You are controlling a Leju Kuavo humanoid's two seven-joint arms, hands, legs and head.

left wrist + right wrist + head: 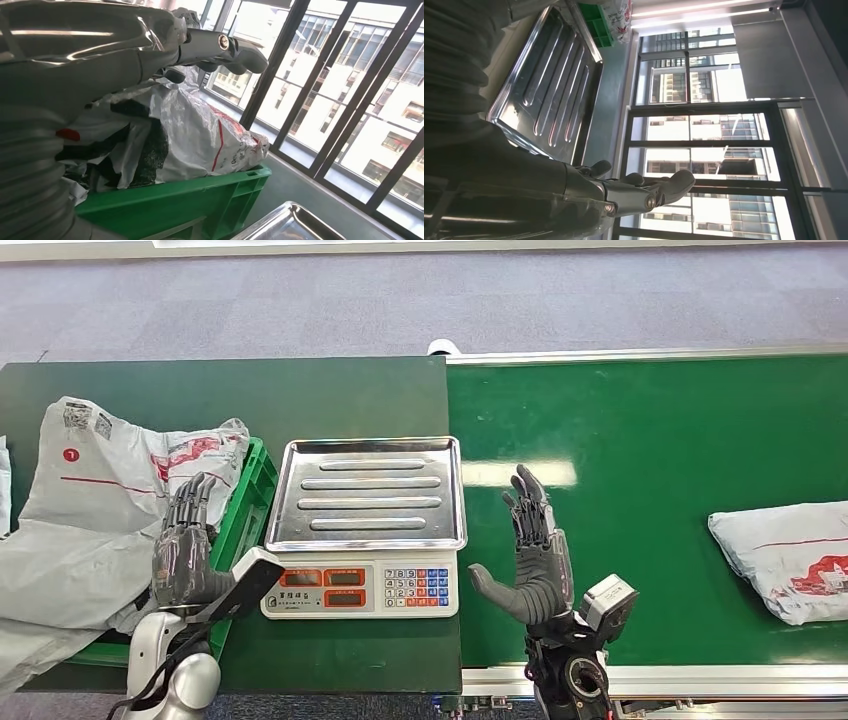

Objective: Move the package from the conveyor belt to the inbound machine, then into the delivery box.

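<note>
1. While lying flat on the green conveyor belt [640,440] toward its right end, well apart from both hands: grey package [790,558], touching neither scale nor box.
2. Overflowing with grey and white packages [110,490] already inside: green delivery box [243,520] on the dark counter [230,390], just left of the scale.
3. Standing bare between box and belt: inbound machine [366,525], a scale with a ribbed steel tray carrying nothing.
4. Hovering over the belt's near edge just beside the scale, fingers spread and upright, thumb out, grasping nothing: right robot hand [530,555].
5. Hanging above the box's near corner, fingers straight and released, holding nothing: left robot hand [185,545].
6. Judging the step: sitting between cycles, fitting a drop into the box just finished, with the belt package waiting for pickup.
7. Judging the next move: reaching right along the belt with the right robot hand, closing on the limp bag's near edge, lifting without dragging, then setting it squarely on the tray.
</note>
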